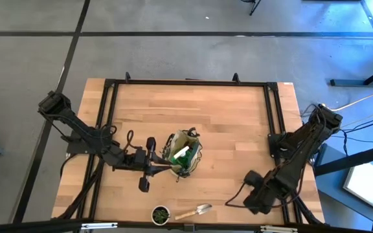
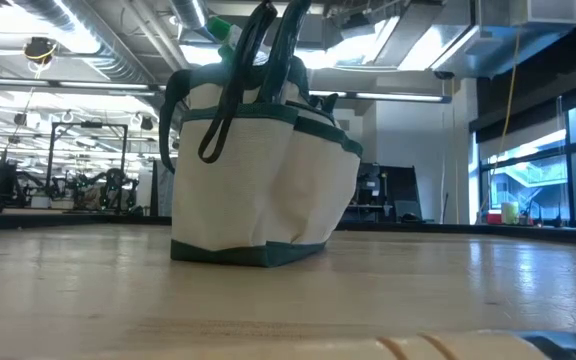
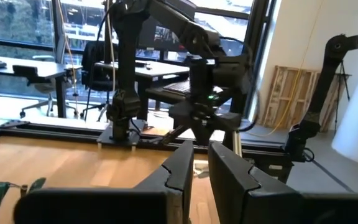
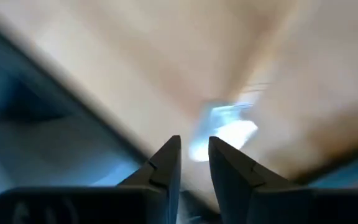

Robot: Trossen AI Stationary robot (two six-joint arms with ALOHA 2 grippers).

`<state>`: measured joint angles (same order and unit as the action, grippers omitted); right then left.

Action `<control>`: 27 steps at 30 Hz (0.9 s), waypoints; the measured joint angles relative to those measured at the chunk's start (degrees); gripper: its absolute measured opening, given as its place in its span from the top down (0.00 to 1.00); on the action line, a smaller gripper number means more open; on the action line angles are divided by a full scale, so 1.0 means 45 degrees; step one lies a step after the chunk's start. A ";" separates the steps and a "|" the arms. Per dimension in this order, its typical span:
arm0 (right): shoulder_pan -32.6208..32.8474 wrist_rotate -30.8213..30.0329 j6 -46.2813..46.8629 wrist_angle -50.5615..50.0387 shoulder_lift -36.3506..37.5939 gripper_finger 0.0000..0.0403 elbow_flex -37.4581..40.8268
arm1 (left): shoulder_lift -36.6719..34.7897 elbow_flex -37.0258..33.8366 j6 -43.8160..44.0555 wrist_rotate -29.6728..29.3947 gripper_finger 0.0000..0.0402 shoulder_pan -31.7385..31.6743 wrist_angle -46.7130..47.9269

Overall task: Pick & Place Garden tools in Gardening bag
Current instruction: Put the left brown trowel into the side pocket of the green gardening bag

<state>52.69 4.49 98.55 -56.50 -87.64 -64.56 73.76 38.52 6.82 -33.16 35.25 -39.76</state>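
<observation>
The gardening bag (image 1: pixel 185 154) stands on its base at the table's middle; in the low view the gardening bag (image 2: pixel 258 170) is pale canvas with green trim and dark handles. A green spray bottle (image 1: pixel 180 154) with a white top sticks out of its mouth. My left gripper (image 1: pixel 169 167) hangs level above the bag's near-left rim, fingers nearly together. A wooden-handled metal trowel (image 1: pixel 198 211) lies flat near the table's front edge. My right gripper (image 1: pixel 256 196) hangs above the near right of the table and points down. A narrow gap shows between its fingers (image 4: pixel 194 146), with nothing in it. My left gripper is clear of the bag, above its near-left rim (image 1: pixel 174 168), coming level from the table's left. Its own fingers (image 3: pixel 182 168) touch nothing. A green bag handle (image 3: pixel 2 190) shows beside them. The bag rests on the table.
A small round white pot with a green plant (image 1: pixel 160 214) stands at the front edge, left of the trowel. A black metal frame (image 1: pixel 109 116) runs along the table's left, far and right sides. Bare wood lies beyond the bag toward the far edge.
</observation>
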 joint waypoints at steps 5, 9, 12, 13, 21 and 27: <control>-0.0023 -0.1367 -0.2200 -0.0544 0.0000 0.79 -0.0013 | 0.0000 0.0000 0.0361 0.0404 0.89 0.0013 0.0198; -0.0079 -0.3106 -0.6118 0.1009 -0.0005 0.79 -0.0017 | 0.0000 0.0000 0.0457 0.0406 0.90 0.0018 0.0203; -0.0073 -0.3815 -1.0284 0.2750 -0.0010 0.79 -0.0017 | 0.0000 0.0000 0.0553 0.0406 0.90 0.0018 0.0236; -0.0066 -0.4034 -1.1517 0.3403 -0.0010 0.79 -0.0017 | 0.0000 0.0000 0.0641 0.0406 0.90 0.0018 0.0289; -0.0424 -0.5366 -1.7394 0.8444 -0.0976 0.78 -0.0027 | -0.0005 0.0000 0.1073 0.0581 0.89 0.0071 0.0600; -0.0999 -0.5581 -1.7427 0.8797 -0.2347 0.68 -0.0027 | -0.0005 0.0000 0.1324 0.0600 0.90 0.0283 0.0625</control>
<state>48.20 -20.63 20.13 -16.91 -98.20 -64.69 73.73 38.52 12.78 -30.46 36.53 -36.95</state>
